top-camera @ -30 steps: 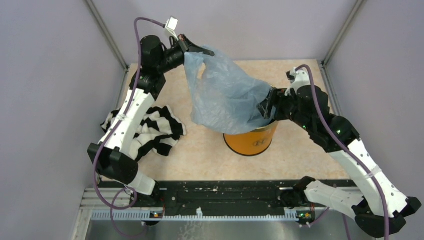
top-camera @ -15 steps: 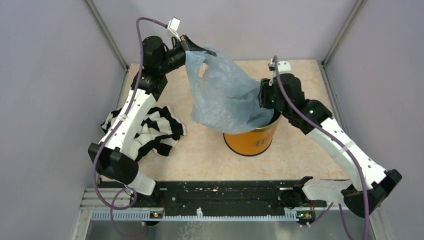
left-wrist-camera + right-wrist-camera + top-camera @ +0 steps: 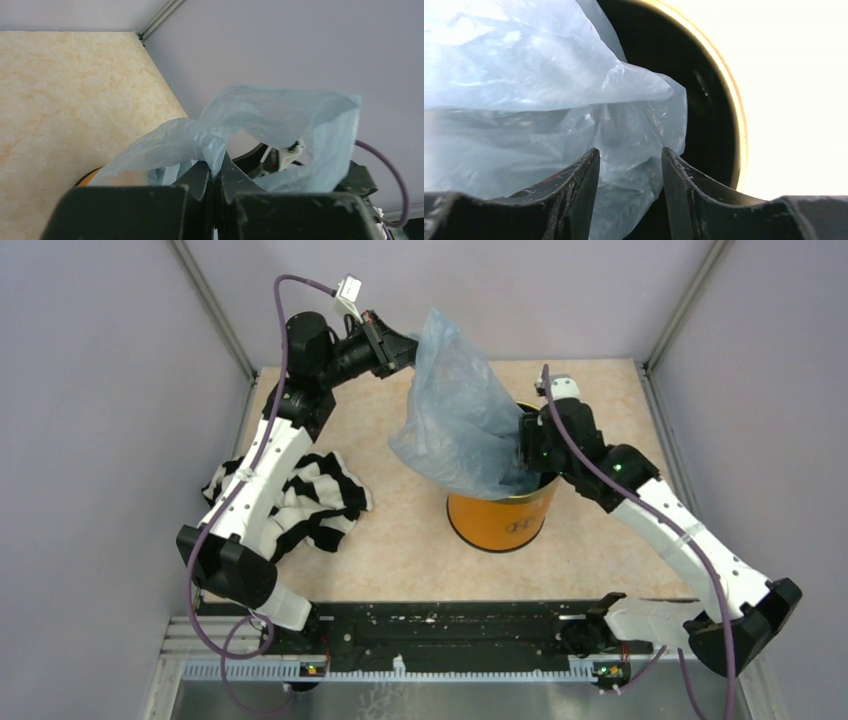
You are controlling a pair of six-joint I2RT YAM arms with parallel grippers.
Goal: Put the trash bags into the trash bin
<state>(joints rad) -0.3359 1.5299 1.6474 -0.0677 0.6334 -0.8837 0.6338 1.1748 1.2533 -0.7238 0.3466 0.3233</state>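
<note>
The pale-blue trash bag (image 3: 455, 410) hangs from my left gripper (image 3: 408, 348), which is shut on its bunched top edge (image 3: 215, 150) high above the table. The bag's lower end drapes into and over the left rim of the orange trash bin (image 3: 505, 522). My right gripper (image 3: 525, 445) is open just above the bin's mouth, its fingertips (image 3: 591, 160) on either side of a fold of the bag (image 3: 574, 100), not closed on it. The bin's gold rim (image 3: 731, 100) and black inside show in the right wrist view.
A black-and-white striped cloth heap (image 3: 305, 498) lies on the table to the left, partly under my left arm. Grey walls with metal corner posts (image 3: 215, 315) close in the back and sides. A black rail (image 3: 450, 625) runs along the near edge.
My left gripper turned in place, bringing the bag's top more upright. My right gripper swung in over the bin's mouth and lowered onto the bag.
</note>
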